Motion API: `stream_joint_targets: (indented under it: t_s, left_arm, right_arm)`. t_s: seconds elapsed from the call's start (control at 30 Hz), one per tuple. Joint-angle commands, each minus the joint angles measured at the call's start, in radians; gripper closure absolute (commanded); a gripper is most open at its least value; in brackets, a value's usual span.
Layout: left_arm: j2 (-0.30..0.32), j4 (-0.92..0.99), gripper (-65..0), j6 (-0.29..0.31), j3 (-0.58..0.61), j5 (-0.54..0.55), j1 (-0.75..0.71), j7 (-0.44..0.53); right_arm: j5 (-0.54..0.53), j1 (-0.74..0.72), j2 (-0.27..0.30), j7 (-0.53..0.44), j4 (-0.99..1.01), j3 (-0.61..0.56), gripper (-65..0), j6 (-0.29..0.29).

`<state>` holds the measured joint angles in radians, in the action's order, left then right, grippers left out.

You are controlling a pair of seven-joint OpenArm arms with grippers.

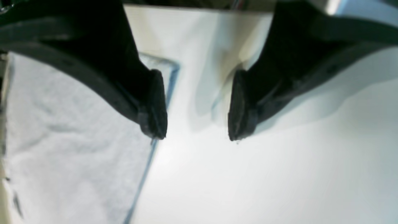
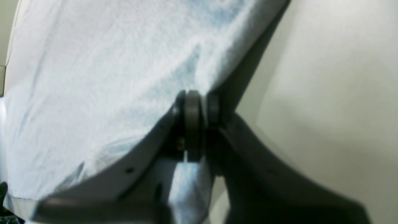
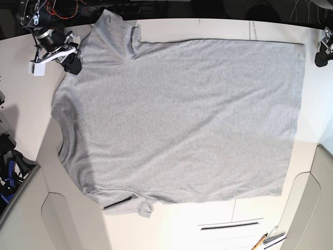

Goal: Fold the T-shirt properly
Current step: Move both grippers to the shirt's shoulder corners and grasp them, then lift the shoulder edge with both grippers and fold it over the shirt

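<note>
The light grey T-shirt lies spread flat on the white table, plain side up, with its ribbed neck at the left and its hem at the right. At the far-left corner my right gripper is on the shoulder by the far sleeve. In the right wrist view that gripper is shut on a pinch of the T-shirt, and cloth shows between its fingers. My left gripper stands open over bare table, just beside the T-shirt's corner. Only the left arm's tip shows in the base view.
A dark bin with blue items sits off the table's left side. A pencil and small tools lie near the front right edge. Behind the table's back edge it is dark.
</note>
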<state>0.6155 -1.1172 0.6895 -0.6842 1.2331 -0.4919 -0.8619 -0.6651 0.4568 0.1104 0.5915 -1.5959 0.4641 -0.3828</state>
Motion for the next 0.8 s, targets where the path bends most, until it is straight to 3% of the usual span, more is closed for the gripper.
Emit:
stream_joint_targets:
  t_s: [0.0, 0.13, 0.33, 0.6, 0.77]
  left_arm:
    - [0.010, -0.005, -35.5, 0.002, 0.031, -0.007, -0.004, -0.037]
    - [-0.009, -0.008, -35.5, 0.002, 0.109, 0.013, -0.004, -0.060]
    - [-0.040, -0.008, -35.5, 0.002, 0.122, 0.023, -0.010, -0.176]
    - [-0.035, -0.016, -35.5, 0.009, 0.122, 0.042, -0.039, -0.248]
    - [-0.002, -0.019, -35.5, 0.009, 0.122, 0.042, -0.063, -0.272]
  right_arm:
    - [0.018, 0.006, 0.005, 0.019, -0.006, 0.002, 0.0, 0.008]
    - [0.018, 0.006, 0.005, 0.019, -0.006, 0.002, 0.0, 0.008]
    - [0.018, 0.006, 0.005, 0.019, -0.006, 0.002, 0.0, 0.008]
    - [0.018, 0.006, 0.005, 0.019, -0.006, 0.002, 0.0, 0.008]
    - [0.018, 0.006, 0.006, 0.019, -0.006, 0.002, 0.0, 0.008]
